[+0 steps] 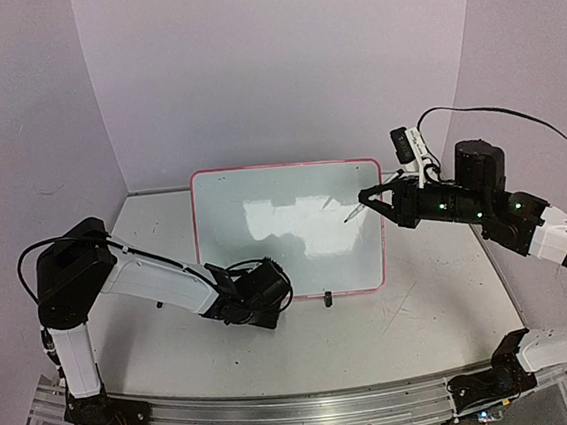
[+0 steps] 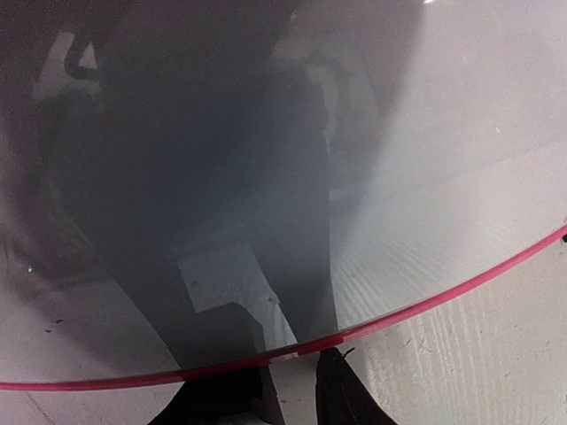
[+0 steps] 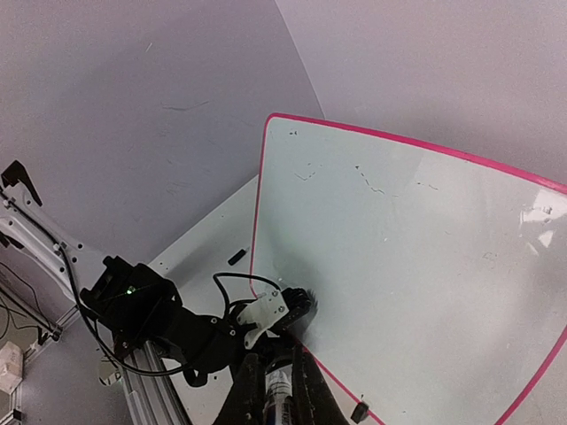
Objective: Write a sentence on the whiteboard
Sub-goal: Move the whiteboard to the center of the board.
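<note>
While your right gripper [image 1: 366,200] clamps a marker [image 1: 354,211] at the whiteboard [image 1: 263,204], your left gripper [image 2: 288,381] sits, fingers apart, at its rim; any grip is unclear.

Soft overhead light filled the top view, leaving a pale glare patch on the whiteboard [image 1: 285,232] and faint shadows on the surface [image 1: 396,332]. The left wrist view was dim, full of dark blurred reflections. The right wrist view curved the board's frame; the marker [image 3: 279,390] was blurred.
</note>
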Controlling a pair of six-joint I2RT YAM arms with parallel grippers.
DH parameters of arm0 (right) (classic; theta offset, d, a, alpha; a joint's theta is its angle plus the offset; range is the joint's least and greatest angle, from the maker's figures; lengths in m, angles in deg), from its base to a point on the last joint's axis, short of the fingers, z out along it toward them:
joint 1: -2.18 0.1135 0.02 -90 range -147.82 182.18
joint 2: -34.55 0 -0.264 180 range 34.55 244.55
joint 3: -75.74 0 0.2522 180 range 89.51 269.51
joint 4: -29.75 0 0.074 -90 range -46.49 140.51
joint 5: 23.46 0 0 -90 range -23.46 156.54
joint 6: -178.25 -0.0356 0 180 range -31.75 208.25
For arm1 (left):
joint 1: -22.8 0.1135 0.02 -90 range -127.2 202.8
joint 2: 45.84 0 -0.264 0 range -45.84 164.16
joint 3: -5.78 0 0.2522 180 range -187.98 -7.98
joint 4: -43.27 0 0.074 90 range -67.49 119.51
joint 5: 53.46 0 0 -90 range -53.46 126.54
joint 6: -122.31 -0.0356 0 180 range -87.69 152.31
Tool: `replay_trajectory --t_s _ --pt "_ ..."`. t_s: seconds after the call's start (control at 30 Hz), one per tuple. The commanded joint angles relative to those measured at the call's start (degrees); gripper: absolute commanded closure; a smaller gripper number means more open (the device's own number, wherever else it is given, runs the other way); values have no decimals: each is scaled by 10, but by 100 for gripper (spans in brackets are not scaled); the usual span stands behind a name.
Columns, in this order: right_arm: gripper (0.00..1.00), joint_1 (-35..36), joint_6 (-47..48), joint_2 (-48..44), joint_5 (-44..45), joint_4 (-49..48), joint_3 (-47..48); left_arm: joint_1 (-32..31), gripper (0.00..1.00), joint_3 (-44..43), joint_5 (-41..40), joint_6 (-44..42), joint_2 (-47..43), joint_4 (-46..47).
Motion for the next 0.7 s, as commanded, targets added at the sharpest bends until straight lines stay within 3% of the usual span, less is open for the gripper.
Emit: replay_trajectory --t_s 0.0,0.33,0.5,0.67 --pt "100 -1 6 -12 16 -4 5 -15 66 -58 21 -25 35 45" --pt "100 -1 8 -12 22 -2 6 -41 65 -116 53 -34 92 49" --pt "100 -1 12 -12 31 -2 6 -40 45 -97 77 -49 50 49" --pt "100 -1 25 -6 50 17 12 -44 32 -46 119 -66 -41 49"
